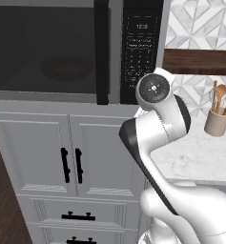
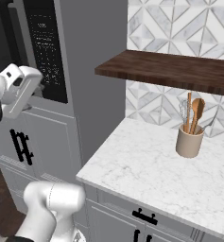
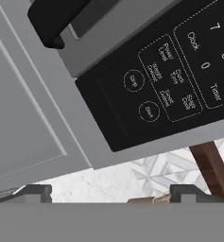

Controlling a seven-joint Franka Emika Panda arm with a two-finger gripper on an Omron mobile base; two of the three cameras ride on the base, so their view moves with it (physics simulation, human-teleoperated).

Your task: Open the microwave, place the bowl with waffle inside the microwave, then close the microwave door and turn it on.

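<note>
The microwave [image 1: 115,47] sits in the cabinet wall, and the microwave door [image 1: 43,47] is shut, with its black bar handle [image 1: 102,52] upright. Through the tinted window the bowl [image 1: 66,68] shows dimly inside as a reddish-brown shape. I cannot make out the waffle through the tint. My gripper [image 3: 112,193] is open and holds nothing. It points at the lower end of the black control panel [image 3: 156,80], close to two round buttons [image 3: 149,111]. In the right base view my hand [image 2: 20,87] hangs just in front of the panel [image 2: 47,52].
A beige utensil cup [image 2: 189,140] with wooden spoons stands on the marble counter [image 2: 142,165] to the right. A dark wooden shelf [image 2: 170,68] hangs above it. Grey cabinet doors [image 1: 38,152] with short black handles lie under the microwave.
</note>
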